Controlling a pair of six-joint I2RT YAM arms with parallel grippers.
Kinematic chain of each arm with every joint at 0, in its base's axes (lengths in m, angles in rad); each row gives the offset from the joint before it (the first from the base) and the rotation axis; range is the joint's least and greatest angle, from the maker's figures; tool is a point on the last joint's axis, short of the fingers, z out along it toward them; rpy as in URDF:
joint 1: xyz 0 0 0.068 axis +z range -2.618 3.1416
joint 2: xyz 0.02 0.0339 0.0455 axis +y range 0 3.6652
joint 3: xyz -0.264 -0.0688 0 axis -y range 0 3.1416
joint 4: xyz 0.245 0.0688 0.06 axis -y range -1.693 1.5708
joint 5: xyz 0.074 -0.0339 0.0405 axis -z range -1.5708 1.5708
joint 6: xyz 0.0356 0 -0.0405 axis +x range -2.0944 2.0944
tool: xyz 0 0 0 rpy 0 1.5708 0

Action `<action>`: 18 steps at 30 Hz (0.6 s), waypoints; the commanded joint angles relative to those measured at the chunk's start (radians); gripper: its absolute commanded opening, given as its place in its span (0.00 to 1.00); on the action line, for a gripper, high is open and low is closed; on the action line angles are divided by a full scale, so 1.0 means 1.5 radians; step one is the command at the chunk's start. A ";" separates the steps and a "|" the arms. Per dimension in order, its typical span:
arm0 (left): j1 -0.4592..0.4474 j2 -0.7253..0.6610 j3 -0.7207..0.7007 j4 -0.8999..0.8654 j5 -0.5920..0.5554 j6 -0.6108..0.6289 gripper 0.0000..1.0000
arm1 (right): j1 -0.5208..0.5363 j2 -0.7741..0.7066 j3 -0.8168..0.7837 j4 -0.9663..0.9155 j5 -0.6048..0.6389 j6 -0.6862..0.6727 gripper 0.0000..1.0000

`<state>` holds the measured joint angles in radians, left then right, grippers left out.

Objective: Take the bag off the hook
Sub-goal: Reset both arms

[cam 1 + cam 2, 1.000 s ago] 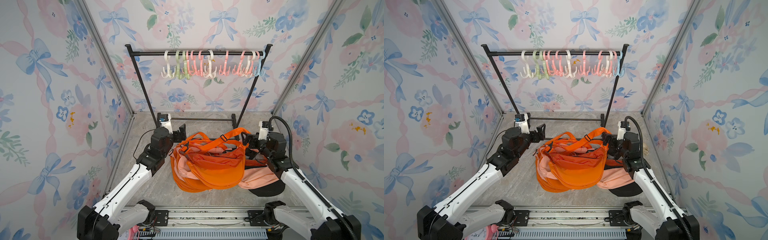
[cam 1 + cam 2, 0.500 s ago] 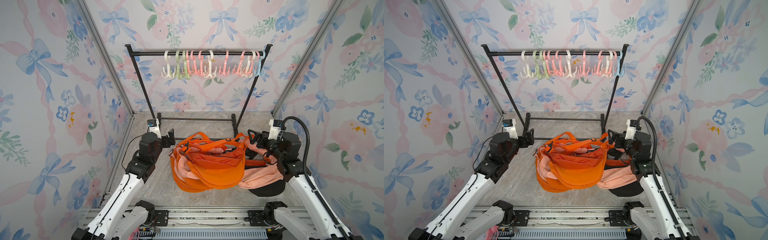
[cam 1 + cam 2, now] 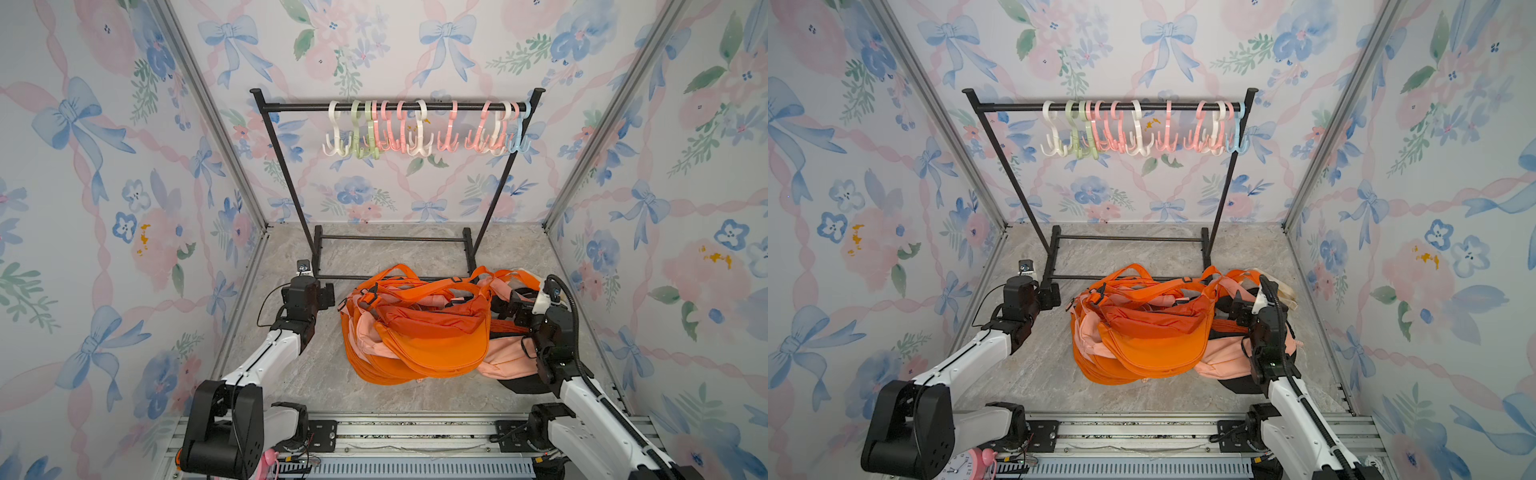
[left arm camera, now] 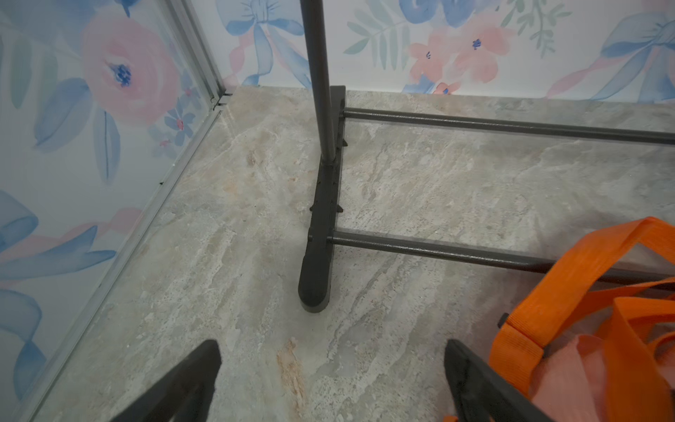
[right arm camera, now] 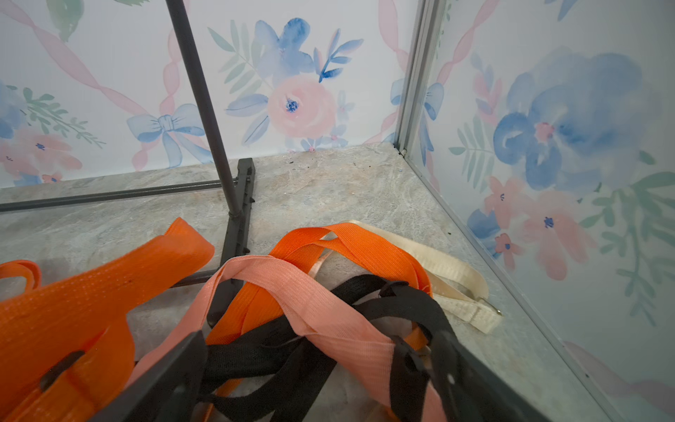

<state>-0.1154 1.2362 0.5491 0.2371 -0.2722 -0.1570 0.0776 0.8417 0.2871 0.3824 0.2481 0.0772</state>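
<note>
Every hook (image 3: 424, 129) on the black rack (image 3: 295, 109) at the far side hangs bare; no bag is on any of them. The bags (image 3: 419, 336), orange and pink with something black beneath, lie heaped on the tabletop (image 3: 324, 386) just in front of the rack's base, their straps (image 5: 277, 281) tangled. The left end effector (image 4: 332, 350) sits left of the heap, jaws wide apart and empty. The right end effector (image 5: 317, 339) hovers over the loose straps at the heap's right, jaws also apart, gripping nothing. By my reckoning the job looks unfinished, with the bags still in a heap.
</note>
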 commanded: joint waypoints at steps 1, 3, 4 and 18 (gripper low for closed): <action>0.006 0.009 -0.033 0.143 0.000 0.014 0.98 | -0.010 0.068 -0.019 0.141 0.033 -0.035 0.97; 0.007 0.038 -0.043 0.184 -0.015 0.020 0.98 | -0.012 0.127 -0.023 0.182 0.027 -0.035 0.97; 0.008 0.052 -0.049 0.203 -0.015 0.026 0.98 | -0.013 0.158 -0.023 0.200 0.024 -0.034 0.97; 0.022 0.190 -0.128 0.476 -0.017 0.076 0.98 | -0.017 0.450 -0.041 0.527 -0.004 -0.025 0.97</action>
<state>-0.0860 1.4982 0.3790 0.8143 -0.2794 -0.0696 0.0593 1.4017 0.2596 0.9592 0.2588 0.0433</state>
